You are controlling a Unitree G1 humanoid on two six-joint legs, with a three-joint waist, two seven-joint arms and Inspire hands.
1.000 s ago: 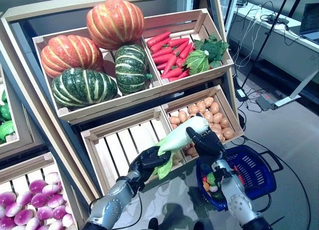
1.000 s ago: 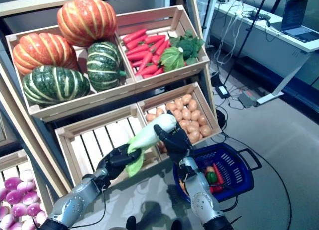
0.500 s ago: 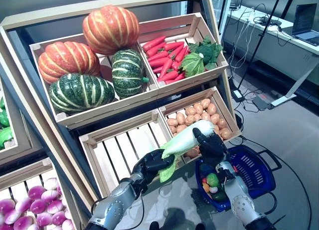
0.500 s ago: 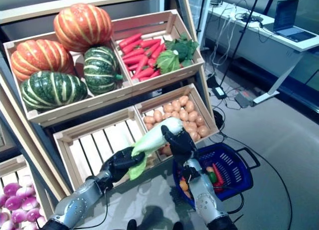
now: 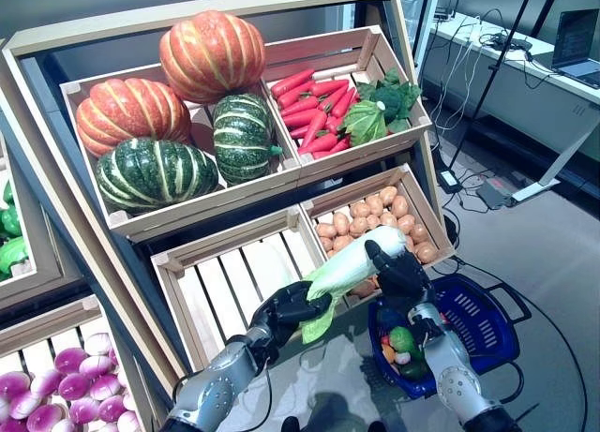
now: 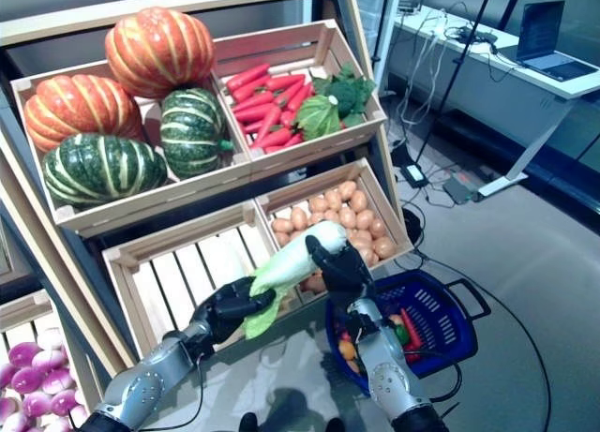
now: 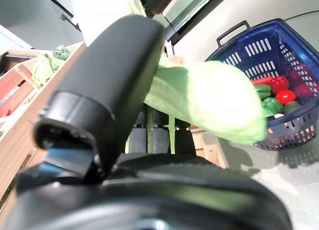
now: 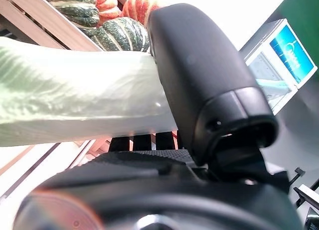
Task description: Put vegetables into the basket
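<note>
I see both hands up in front of the stand, sharing one long pale-green cabbage [image 5: 349,263]. My left robot hand [image 5: 286,308] has its fingers curled round the leafy green end; my right robot hand [image 5: 398,275] is clamped on the white end, its thumb pressed over the top as the right wrist view shows. The cabbage lies slanted between them, the leafy end lower.

Below and just beyond the right robot hand sits the blue basket [image 5: 487,327] on the floor, already holding a few small vegetables [image 5: 401,342], green, red and orange. The cabbage is above the crates, beside the basket rather than over it.

Behind the left robot hand is an empty slatted crate [image 5: 225,277]. Behind the right robot hand is a crate of potatoes [image 5: 380,212]. Farther up the stand, past both hands, I see carrots [image 5: 314,104] with leafy greens [image 5: 382,104], and striped pumpkins [image 5: 169,113], orange and dark green.
</note>
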